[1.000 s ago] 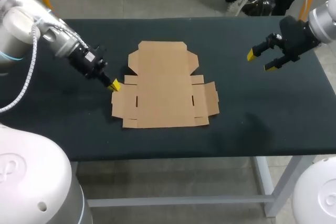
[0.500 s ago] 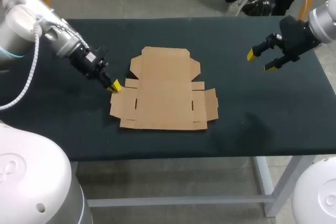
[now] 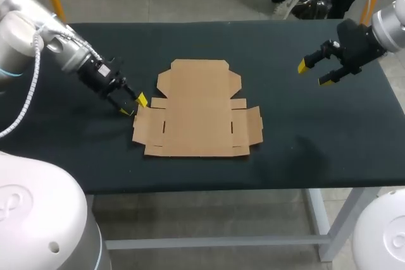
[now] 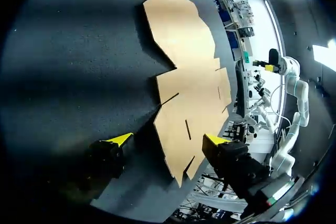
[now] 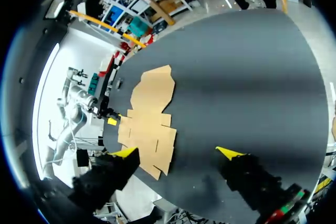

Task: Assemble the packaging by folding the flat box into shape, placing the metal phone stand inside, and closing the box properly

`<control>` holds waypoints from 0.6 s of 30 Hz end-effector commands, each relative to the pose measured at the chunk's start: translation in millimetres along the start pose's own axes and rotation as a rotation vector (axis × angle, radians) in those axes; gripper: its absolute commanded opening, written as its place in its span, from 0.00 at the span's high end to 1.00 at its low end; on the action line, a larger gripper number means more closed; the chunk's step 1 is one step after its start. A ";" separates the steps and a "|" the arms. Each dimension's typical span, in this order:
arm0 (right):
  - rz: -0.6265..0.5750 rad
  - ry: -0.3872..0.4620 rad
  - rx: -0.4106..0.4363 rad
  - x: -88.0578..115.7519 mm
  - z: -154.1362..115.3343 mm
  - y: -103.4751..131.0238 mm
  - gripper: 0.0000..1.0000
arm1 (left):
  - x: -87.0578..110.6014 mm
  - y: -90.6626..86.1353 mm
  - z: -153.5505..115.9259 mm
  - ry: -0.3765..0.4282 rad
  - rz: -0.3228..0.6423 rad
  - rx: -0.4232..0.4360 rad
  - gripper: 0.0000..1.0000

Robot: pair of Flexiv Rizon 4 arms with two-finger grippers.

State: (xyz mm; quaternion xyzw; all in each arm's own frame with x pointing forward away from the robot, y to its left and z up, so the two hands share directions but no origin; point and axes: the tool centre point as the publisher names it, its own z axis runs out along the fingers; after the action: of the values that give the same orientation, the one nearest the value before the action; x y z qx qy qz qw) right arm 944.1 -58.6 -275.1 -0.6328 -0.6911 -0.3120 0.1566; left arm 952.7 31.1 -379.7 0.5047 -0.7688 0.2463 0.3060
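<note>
L gripper (image 3: pixel 133 105), fingers spread, at 9 o'clock edge of flat box (image 3: pixel 196 109); box long axis approx. 12–6. R gripper (image 3: pixel 316 72), also spread, well apart at 2 o'clock.

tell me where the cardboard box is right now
In the head view the cardboard box lies flat near the middle of the table, the open left gripper at its left edge and the right gripper far off to its right.
</note>
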 end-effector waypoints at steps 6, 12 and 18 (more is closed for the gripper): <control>-0.001 0.003 0.005 -0.4 -1.4 0.5 0.00 | 6.4 3.3 11.5 -0.043 -0.018 0.006 0.58; -0.001 0.003 0.005 -0.4 -1.4 0.5 0.00 | 6.5 7.2 16.0 -0.065 -0.053 0.041 1.00; -0.001 0.003 0.005 -0.4 -1.4 0.5 0.00 | 6.9 15.9 17.4 -0.074 -0.085 0.073 1.00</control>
State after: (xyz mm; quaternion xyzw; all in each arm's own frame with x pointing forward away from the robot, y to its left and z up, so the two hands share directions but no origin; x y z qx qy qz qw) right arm 944.1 -58.6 -275.1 -0.6328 -0.6911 -0.3120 0.1566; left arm 943.1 20.3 -390.7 0.5490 -0.7512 0.2346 0.2815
